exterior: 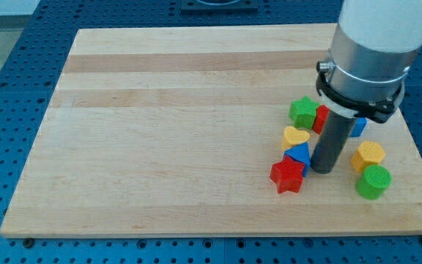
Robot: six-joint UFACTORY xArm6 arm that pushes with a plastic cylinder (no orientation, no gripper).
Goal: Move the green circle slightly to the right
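The green circle (pixel 374 182) lies near the board's right edge, toward the view's bottom. My tip (pixel 323 170) is to its left, about a block's width away, touching or nearly touching the blue block (pixel 299 154). A yellow hexagon-like block (pixel 368 155) sits just above the green circle.
A red star (pixel 287 176) lies left of my tip. A yellow heart (pixel 295 136), a green star-like block (pixel 303 111), a partly hidden red block (pixel 321 117) and another blue block (pixel 357 127) cluster above. The wooden board (pixel 160 110) lies on a blue pegboard table.
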